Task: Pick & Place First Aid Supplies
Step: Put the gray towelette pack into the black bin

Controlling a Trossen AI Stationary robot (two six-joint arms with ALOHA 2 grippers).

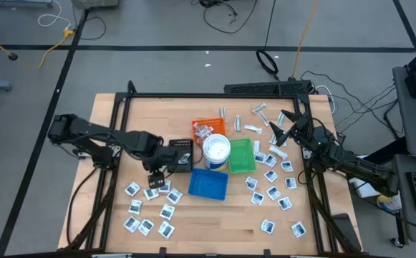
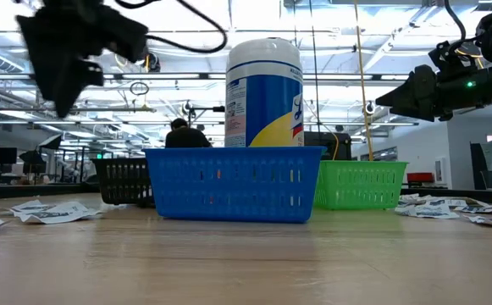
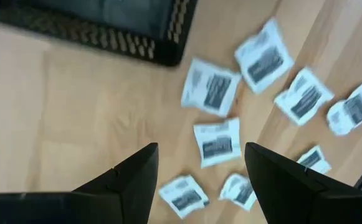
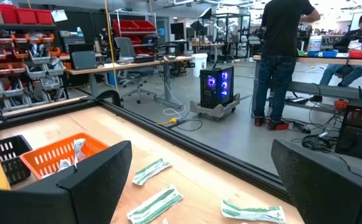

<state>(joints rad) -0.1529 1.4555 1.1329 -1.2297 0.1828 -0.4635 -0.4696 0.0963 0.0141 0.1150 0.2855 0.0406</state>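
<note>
On the wooden worktop (image 1: 107, 215), a white round tub (image 1: 216, 150) with a blue band stood at the centre of a cluster of trays: the blue tray (image 1: 208, 185) touching it on the near side, the green tray (image 1: 241, 155) against its right, the orange tray (image 1: 208, 130) just behind it and the black tray (image 1: 181, 153) to its left. The left pincer (image 1: 157, 174) hung just left of the blue tray, near the black tray's corner, its two dark fingers (image 3: 128, 180) spread apart with nothing between them, above a scatter of white square packets (image 3: 217, 142) with dark print that lay flat on the wood well left of the tub. More such packets (image 1: 272, 193) lay right of the green tray, and narrow wrapped strips (image 4: 156, 205) lay behind it, near the far edge. A few wrapped items (image 4: 76, 152) sat in the orange tray. The right pincer (image 1: 279, 129) was held beyond the green tray, off the surface, its jaws wide apart and empty. In the room behind, a person (image 4: 283, 56) stood at a bench.
</note>
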